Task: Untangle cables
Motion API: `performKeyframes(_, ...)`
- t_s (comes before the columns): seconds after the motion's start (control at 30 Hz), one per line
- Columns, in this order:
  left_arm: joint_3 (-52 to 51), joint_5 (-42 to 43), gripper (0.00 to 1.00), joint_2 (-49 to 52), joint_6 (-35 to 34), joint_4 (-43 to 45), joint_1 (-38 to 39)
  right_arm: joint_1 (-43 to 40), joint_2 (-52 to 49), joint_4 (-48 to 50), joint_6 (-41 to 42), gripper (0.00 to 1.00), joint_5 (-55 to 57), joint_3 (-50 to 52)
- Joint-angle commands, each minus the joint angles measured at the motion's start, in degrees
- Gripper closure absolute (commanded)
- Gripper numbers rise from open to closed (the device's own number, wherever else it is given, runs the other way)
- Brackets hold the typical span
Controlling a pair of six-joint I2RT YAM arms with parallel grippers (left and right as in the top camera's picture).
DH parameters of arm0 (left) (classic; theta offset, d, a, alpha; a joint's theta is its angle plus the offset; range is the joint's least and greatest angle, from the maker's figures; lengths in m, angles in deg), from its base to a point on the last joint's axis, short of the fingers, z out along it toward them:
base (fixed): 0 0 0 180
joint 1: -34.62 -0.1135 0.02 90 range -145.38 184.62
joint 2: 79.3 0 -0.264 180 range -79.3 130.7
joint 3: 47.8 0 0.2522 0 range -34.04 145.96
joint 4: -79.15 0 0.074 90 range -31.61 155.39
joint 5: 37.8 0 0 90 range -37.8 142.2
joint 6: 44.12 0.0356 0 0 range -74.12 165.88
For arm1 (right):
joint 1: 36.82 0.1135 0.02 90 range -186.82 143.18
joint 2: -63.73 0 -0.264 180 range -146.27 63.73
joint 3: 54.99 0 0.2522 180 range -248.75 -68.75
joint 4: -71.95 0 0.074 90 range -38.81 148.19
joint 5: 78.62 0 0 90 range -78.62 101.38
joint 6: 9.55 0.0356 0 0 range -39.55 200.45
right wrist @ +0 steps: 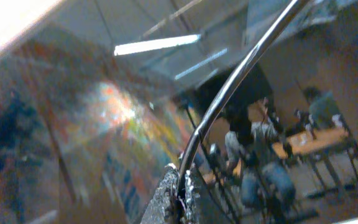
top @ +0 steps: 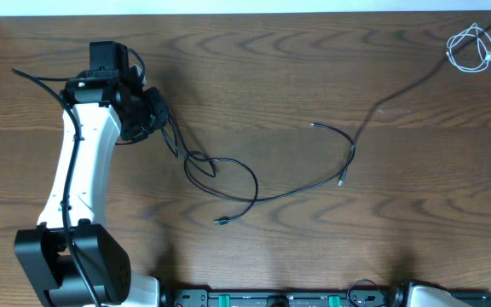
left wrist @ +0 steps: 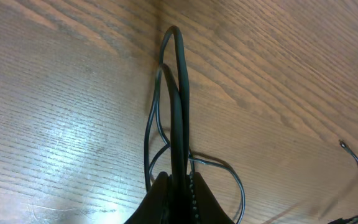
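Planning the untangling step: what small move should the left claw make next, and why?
Probably ease the left claw leftward, away from the crossed loops: it is shut on the black cable, and those loops lie slack on the table beside it.

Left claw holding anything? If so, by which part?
Yes. The left claw is shut on the black cable, gripping a doubled-over stretch; the bend sticks out past the fingertips.

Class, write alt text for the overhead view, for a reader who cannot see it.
The left gripper holds looping black cables that trail across a wooden table; a white cable lies coiled at its far right corner.
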Motion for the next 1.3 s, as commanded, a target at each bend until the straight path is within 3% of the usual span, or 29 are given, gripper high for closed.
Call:
performKeyframes(0.0,-0.31,-1.40,0.93,0.66,0.50,-0.26,-0.24,-0.20,1.01,-0.24,-0.68,0.99,5.01,-5.18)
performKeyframes(0.17,-0.31,-2.34,0.93,0.66,0.50,-0.02,-0.24,-0.22,1.01,-11.39,-6.29,0.99,5.51,-9.99)
performKeyframes(0.47,-0.31,-2.34,0.93,0.66,0.50,0.39,-0.24,-0.20,-2.64,-41.05,-14.34,0.99,1.66,-10.16)
performKeyframes(0.87,-0.31,-2.32,0.92,0.66,0.50,0.39,-0.24,-2.45,-11.78,-61.20,-27.87,0.99,13.97,-10.16)
performKeyframes(1.17,-0.31,-2.32,0.92,0.66,0.50,0.37,-0.24,-2.82,-16.96,-80.00,-28.26,0.99,21.40,-10.16)
performKeyframes(1.27,-0.31,-2.34,0.92,0.66,0.50,0.37,-0.24,-2.84,-18.23,-86.44,-23.96,0.99,26.58,-10.12)
